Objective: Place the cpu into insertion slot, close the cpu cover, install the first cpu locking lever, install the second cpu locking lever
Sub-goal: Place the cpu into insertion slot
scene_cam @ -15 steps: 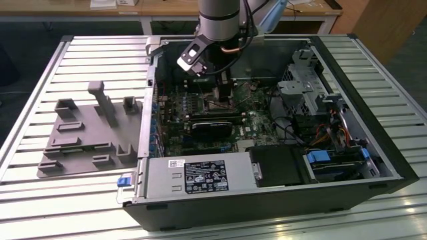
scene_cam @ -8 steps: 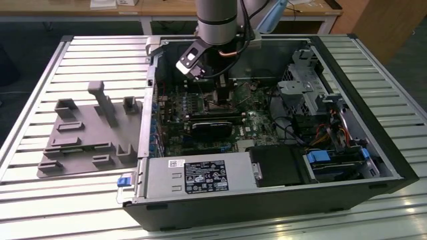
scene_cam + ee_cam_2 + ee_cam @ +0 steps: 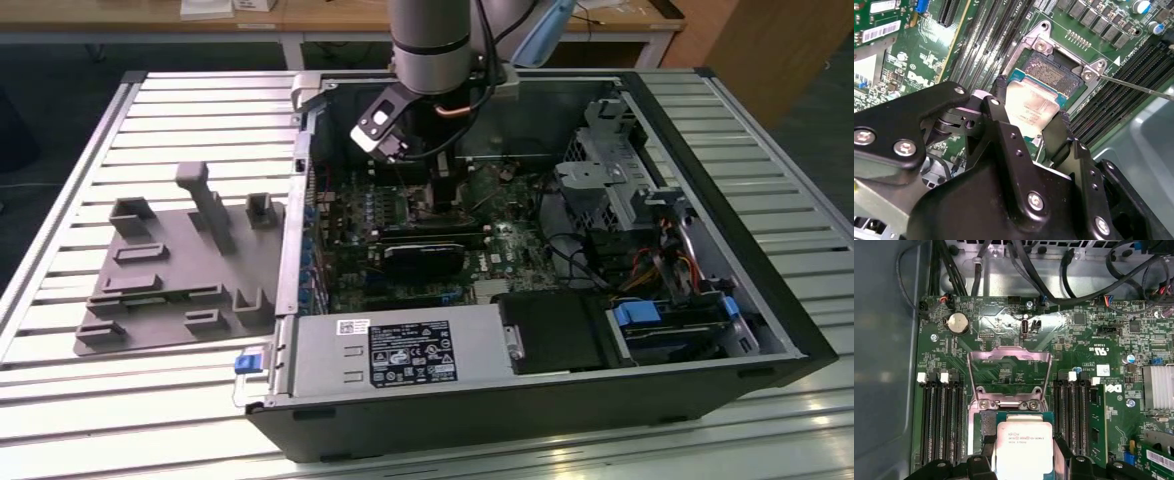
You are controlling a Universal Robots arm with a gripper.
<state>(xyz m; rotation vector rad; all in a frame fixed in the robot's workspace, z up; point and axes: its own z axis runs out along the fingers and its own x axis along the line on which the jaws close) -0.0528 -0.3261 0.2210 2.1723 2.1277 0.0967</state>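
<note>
In both wrist views my gripper (image 3: 1031, 104) (image 3: 1023, 452) is shut on the cpu (image 3: 1029, 111) (image 3: 1024, 442), its black fingers (image 3: 1000, 97) pressing on two opposite edges. The silver-topped chip sits over the insertion slot (image 3: 1054, 74), covering most of it, and part of the slot's dark centre still shows beyond one edge. I cannot tell whether the chip is seated or just above. The cpu cover (image 3: 1008, 376) stands swung open beyond the slot. A thin locking lever (image 3: 1136, 87) sticks out beside the slot. In the exterior view the gripper (image 3: 430, 195) reaches down into the computer case.
Memory slots (image 3: 941, 420) (image 3: 1074, 415) flank the socket. Black cables (image 3: 1054, 282) hang beyond the board's far edge. A black card (image 3: 420, 258) and the power supply (image 3: 387, 355) lie nearer the case front. A grey fixture plate (image 3: 174, 270) sits on the exterior view's left.
</note>
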